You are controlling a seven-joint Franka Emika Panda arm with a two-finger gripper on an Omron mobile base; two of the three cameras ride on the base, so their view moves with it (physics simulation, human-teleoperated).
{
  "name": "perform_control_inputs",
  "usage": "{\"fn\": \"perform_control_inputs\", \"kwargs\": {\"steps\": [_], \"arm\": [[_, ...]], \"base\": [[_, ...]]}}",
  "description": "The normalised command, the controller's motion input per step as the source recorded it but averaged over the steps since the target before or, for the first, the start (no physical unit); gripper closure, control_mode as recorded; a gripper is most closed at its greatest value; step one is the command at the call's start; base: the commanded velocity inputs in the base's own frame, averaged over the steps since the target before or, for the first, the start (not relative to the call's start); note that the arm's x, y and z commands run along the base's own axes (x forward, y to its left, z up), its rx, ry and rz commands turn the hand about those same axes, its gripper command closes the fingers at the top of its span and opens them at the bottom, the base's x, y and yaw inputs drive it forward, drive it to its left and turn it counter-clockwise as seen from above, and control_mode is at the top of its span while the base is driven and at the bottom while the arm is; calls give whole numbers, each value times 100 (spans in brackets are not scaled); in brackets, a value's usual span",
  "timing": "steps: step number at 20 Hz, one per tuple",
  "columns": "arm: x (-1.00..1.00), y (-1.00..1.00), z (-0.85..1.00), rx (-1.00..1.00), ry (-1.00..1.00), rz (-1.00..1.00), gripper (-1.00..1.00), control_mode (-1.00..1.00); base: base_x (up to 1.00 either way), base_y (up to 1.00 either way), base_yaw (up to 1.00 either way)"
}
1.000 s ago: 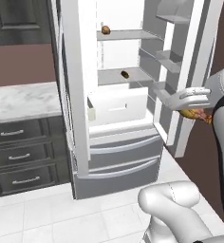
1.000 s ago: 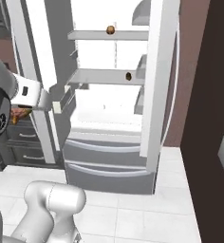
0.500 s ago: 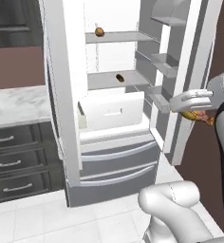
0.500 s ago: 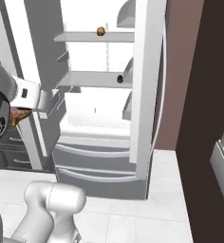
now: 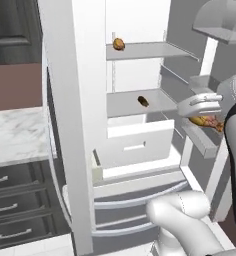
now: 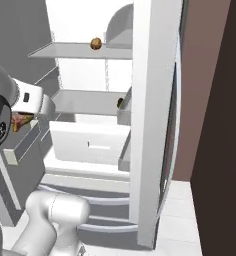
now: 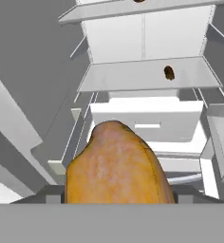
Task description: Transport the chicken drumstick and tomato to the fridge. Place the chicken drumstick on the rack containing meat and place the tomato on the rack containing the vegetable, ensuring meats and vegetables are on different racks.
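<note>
- The fridge (image 5: 75, 125) stood open; its top shelf (image 5: 150, 50) carried a round brown meat lump (image 5: 119, 44), the shelf below (image 5: 135, 105) a small dark item (image 5: 143, 101).
- My end effector (image 5: 206, 116) hung outside the fridge, clamped on the chicken drumstick (image 7: 116, 166).

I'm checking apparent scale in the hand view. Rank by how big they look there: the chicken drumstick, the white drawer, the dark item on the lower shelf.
1. chicken drumstick, though it's closest to the camera
2. white drawer
3. dark item on the lower shelf
</note>
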Motion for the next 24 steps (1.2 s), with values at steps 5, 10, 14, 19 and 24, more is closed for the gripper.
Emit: {"fn": "perform_control_inputs", "kwargs": {"steps": [5,10,14,19,24], "arm": [[0,0,0,0,0,0,100,100],[0,0,0,0,0,0,100,100],[0,0,0,0,0,0,100,100],[0,0,0,0,0,0,100,100],[0,0,0,0,0,0,100,100]], "base": [[100,-1,3],[100,-22,5],[100,-24,8],[90,-16,12],[54,-2,3]]}}
